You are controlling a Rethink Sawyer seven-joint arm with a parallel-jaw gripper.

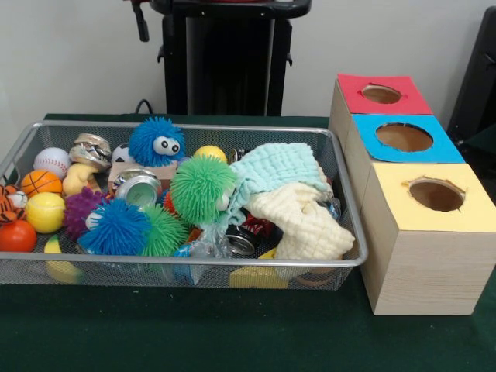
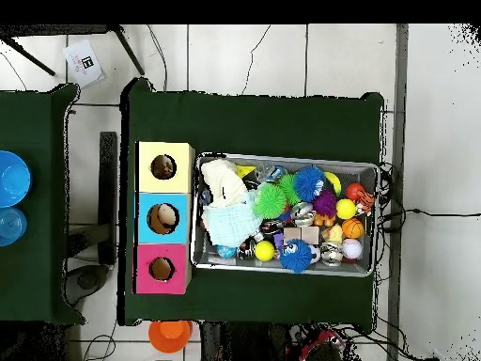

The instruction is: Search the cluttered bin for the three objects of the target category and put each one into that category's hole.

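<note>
Silver wire-mesh bin (image 1: 341,262) sits on the green table (image 1: 194,333), filling most of the middle, long side along the table's front edge in the front view. Contents piled high: pale blue cloth (image 1: 280,167) and cream cloth (image 1: 302,221) heaped at the end nearest the boxes; green fuzzy ball (image 1: 200,186), blue fuzzy ball with eyes (image 1: 156,141), another blue fuzzy ball (image 1: 116,229), purple spiky ball (image 1: 81,209), baseball (image 1: 52,161), small basketball (image 1: 40,182), yellow ball (image 1: 45,211), crushed cans (image 1: 139,186)

Three wooden boxes in a row just beside the bin's short end, toward the table's side edge. Blue-topped hole (image 1: 404,137) is the middle one, between the red-topped hole (image 1: 381,94) and the yellow-topped hole (image 1: 436,194)

Arm drawn back: the black pedestal (image 1: 229,58) shows at the table's far edge. Gripper partly seen at the top of the front view; it is raised well above the table, but cannot tell whether it is open or closed or whether it holds anything
</note>
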